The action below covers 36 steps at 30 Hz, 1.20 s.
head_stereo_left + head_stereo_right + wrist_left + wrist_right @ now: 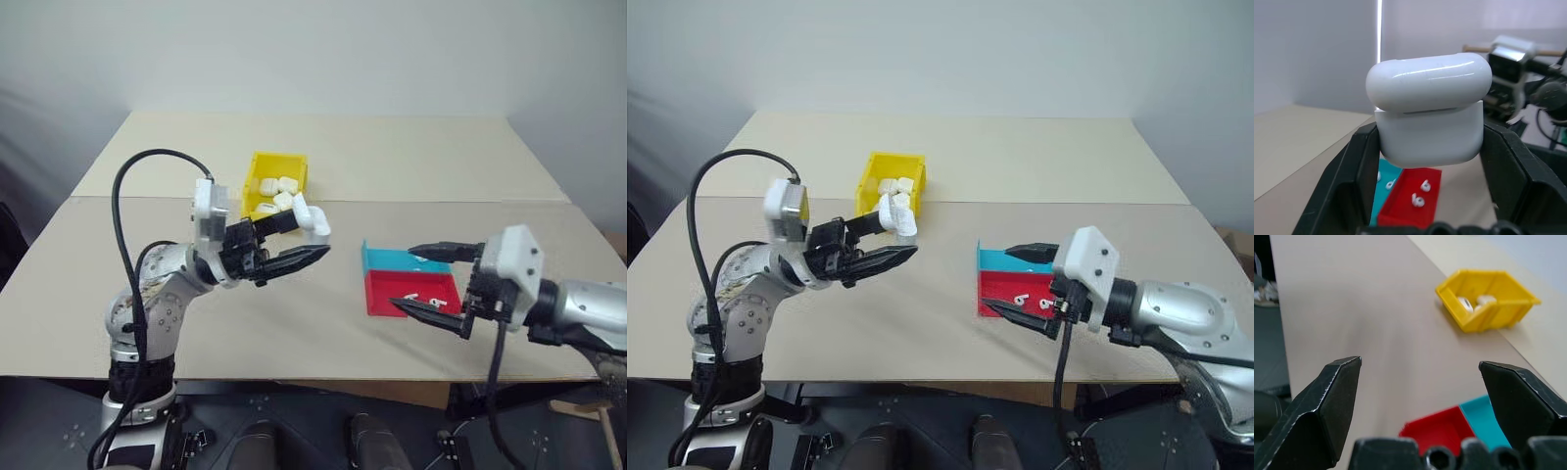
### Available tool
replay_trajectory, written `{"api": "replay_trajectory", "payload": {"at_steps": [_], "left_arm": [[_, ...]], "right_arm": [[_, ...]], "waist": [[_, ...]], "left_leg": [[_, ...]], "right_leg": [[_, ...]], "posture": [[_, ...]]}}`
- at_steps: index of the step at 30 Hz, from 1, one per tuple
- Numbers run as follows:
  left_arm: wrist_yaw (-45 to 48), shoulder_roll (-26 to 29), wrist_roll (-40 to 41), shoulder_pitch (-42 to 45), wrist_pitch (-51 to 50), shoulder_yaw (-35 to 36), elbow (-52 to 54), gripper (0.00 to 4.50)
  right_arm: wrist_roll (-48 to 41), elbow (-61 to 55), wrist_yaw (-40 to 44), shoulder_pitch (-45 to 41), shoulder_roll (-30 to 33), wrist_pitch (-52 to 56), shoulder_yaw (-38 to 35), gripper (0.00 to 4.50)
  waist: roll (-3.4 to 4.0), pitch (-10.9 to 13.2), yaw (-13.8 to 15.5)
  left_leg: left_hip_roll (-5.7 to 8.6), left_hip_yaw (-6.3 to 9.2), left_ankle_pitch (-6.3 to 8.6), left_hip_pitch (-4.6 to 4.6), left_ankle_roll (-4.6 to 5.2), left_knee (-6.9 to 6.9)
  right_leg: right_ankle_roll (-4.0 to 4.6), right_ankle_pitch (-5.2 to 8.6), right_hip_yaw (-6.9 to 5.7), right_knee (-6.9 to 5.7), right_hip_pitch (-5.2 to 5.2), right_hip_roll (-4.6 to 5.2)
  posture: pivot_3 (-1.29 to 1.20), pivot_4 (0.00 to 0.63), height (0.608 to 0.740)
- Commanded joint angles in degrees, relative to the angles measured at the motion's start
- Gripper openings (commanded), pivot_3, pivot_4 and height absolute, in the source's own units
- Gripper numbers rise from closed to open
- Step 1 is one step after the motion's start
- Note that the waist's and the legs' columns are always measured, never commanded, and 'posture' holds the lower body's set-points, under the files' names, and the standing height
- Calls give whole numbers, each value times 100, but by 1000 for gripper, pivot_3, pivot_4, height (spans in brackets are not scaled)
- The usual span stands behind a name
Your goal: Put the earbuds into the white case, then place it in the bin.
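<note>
My left gripper (313,241) is raised above the table and shut on the white case (312,219). In the left wrist view the case (1429,115) sits between both black fingers (1354,171) with its lid at the top. Two tiny white earbuds (1421,193) lie in the red tray (411,291), and two more earbuds (1385,180) lie in the blue tray (397,259). Over the trays my right gripper (404,278) stands open and empty, jaws wide in the right wrist view (1420,369). The yellow bin (257,181) stands behind the left gripper and holds several white cases.
The bin (1484,318) sits near the seam between the two tan table boards. The red tray (1440,431) and blue tray (1484,416) lie side by side at the front right. A black cable loops over the left arm.
</note>
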<state>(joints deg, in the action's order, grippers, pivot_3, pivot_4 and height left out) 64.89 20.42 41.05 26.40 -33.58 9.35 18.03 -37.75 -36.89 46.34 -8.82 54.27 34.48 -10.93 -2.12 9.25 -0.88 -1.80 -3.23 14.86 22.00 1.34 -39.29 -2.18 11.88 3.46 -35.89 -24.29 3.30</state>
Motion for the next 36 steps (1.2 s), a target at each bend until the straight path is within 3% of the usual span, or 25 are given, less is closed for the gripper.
{"api": "replay_trajectory", "payload": {"at_steps": [1,7,10,15,19,25,36], "left_arm": [[361,56,337,-101,250,-174,225,2793],[972,126,234,-20,786,-668,-25,2793],[1024,37,257,128,947,-800,-167,2793],[1093,3,260,178,1141,-930,-237,2793],[1053,-13,270,175,1176,-980,-239,2793],[888,-67,277,89,1242,-1039,-110,2793],[630,-8,306,-127,1247,-1050,164,2793]], "right_arm": [[47,70,-90,-405,287,530,174,4500],[204,536,-32,-1743,731,1759,1140,4500],[503,656,228,-2210,898,1920,1739,3926],[1182,943,741,-2630,1015,1646,2602,2225],[2020,1335,1263,-2993,1057,1215,3404,2225],[3009,1887,2000,-3223,1019,361,3994,2225],[4188,3487,2924,-3501,425,-2150,4191,2225]], "waist": [[0,0,-1],[0,0,5],[0,0,6],[1,0,7],[1,0,1],[1,0,2],[1,0,0]], "left_leg": [[0,-1,0,0,0,0],[-1,-6,0,0,0,0],[-3,-6,0,4,0,1],[-2,-6,4,17,6,2],[-1,-7,4,18,6,1],[-3,-8,4,16,6,1],[-4,-10,4,9,6,1]], "right_leg": [[1,0,0,1,1,0],[3,-1,0,4,0,0],[5,0,-2,7,-6,-1],[3,0,-3,17,-13,1],[3,-1,-2,17,-16,2],[3,-1,-3,11,-19,0],[4,-1,-2,9,-16,-2]], "posture": [[0,150,740],[0,150,740],[0,150,740],[0,150,740],[0,150,740],[0,150,740],[0,150,740]]}}
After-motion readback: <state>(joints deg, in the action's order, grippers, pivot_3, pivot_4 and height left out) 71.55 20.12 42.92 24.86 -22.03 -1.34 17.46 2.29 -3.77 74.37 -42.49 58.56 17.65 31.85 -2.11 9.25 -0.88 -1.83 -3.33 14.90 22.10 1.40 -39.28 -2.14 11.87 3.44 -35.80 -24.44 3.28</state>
